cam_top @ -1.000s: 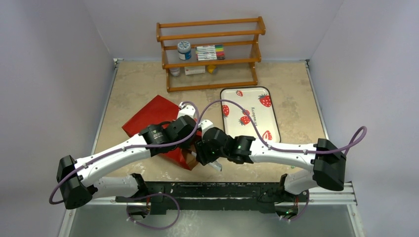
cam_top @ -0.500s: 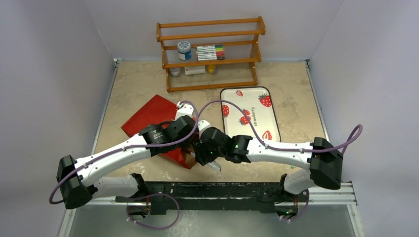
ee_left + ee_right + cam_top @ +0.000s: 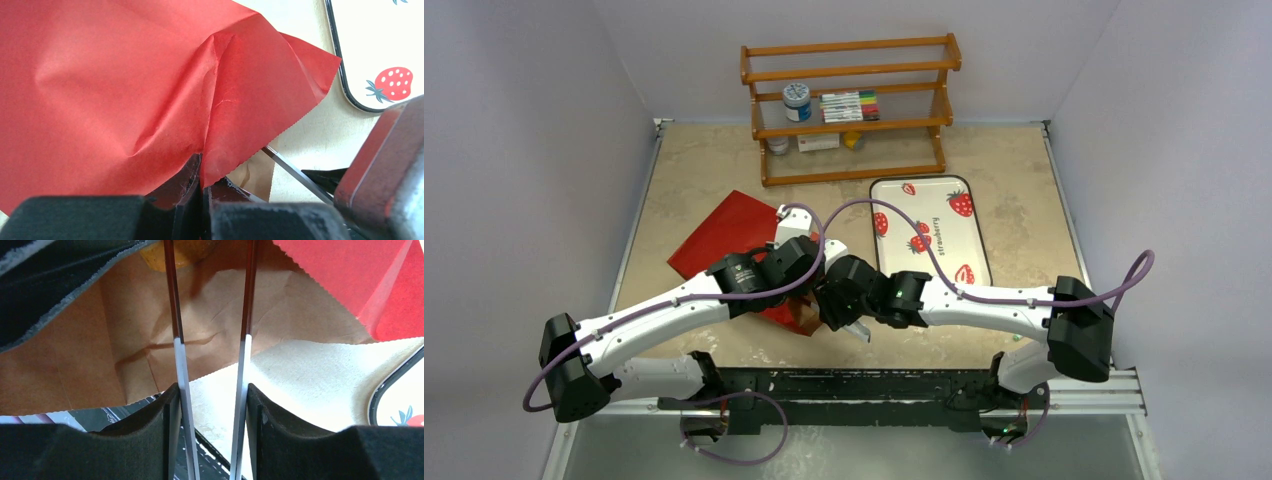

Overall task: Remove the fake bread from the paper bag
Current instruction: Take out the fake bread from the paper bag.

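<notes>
The left pincer [image 3: 202,192] is clamping the bag [image 3: 100,75] lip; the right pincer [image 3: 210,255], gripping metal tongs, is reaching inside, bread [image 3: 192,251] just beyond their tips. The thin paper may be slipping free, collapsing the mouth onto them.

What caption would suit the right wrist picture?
Right claw holding metal tongs at the red paper bag's mouth, golden fake bread just ahead.

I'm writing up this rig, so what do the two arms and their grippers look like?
The left arm and right arm have white links, black joints and purple cables looping alongside. The left gripper is matte black; the right gripper has black fingers, holding a separate pair of thin metal tongs.
</notes>
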